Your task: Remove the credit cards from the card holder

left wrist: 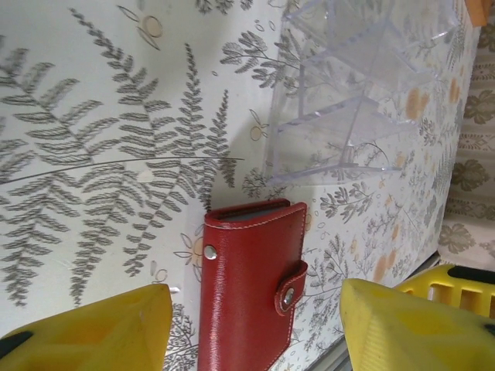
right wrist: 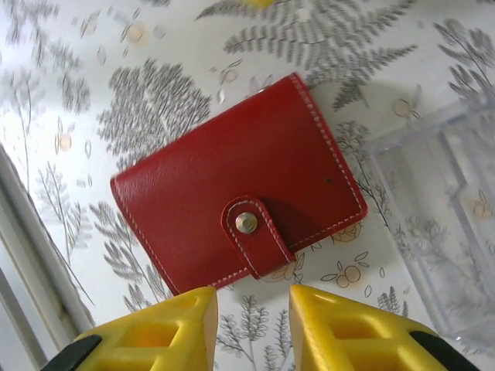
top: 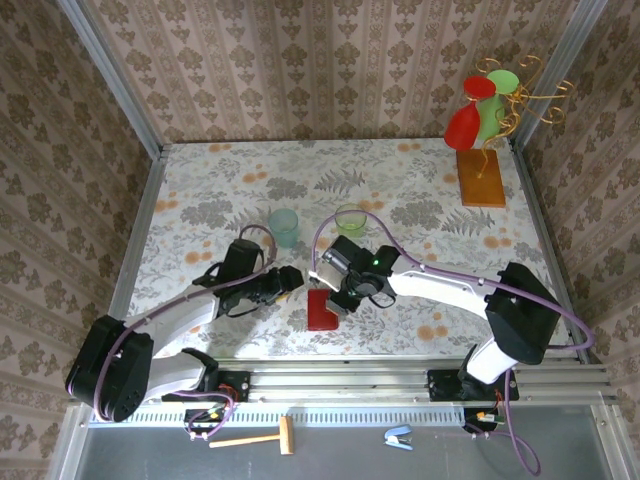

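**No readable writing anywhere in the scene**

Standing by the table, I found no word, brand mark, number or sign that could be read. The red card holder [right wrist: 240, 193] showed a plain leather cover with pale stitching and a metal snap, and no lettering on it. The tablecloth [top: 420, 180] and the wallpaper [top: 300, 70] carried only fern and flower patterns.
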`<state>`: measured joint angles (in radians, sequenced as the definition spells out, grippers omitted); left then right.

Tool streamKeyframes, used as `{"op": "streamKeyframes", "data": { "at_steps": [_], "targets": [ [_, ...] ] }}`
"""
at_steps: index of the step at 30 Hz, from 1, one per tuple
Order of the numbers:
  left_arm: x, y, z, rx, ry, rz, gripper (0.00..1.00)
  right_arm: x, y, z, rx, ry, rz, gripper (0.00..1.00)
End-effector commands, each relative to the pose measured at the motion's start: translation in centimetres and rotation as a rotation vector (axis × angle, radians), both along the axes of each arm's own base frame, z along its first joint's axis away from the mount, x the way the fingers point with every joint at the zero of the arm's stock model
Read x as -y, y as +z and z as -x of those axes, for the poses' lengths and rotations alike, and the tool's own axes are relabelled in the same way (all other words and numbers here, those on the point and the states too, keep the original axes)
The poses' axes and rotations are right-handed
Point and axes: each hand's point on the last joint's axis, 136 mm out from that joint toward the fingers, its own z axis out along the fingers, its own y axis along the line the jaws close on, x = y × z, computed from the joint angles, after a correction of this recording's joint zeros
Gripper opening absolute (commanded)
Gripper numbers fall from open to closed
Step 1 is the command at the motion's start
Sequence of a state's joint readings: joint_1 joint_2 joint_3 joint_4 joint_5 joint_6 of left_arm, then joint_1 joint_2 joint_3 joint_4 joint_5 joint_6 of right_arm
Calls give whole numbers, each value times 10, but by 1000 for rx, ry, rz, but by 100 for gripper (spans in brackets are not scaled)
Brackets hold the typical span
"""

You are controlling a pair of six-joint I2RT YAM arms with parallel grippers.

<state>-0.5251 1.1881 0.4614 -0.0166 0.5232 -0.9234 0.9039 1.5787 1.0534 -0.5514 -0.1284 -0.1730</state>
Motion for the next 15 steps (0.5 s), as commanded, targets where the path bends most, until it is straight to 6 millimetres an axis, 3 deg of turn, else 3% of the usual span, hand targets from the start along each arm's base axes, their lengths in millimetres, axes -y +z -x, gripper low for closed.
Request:
{"op": "streamKeyframes", "data": {
  "at_steps": [1,9,15],
  "targets": [
    [-4,4,-1,20,6,25,60,4,-12,13,65,342,65,33],
    [-10,4,-1,26,8,16,61,5,-29,5,71,480,138,38],
    [-11,2,-1,28,13,19,61,-6,-28,-1,76,511,124,48]
  ]
}}
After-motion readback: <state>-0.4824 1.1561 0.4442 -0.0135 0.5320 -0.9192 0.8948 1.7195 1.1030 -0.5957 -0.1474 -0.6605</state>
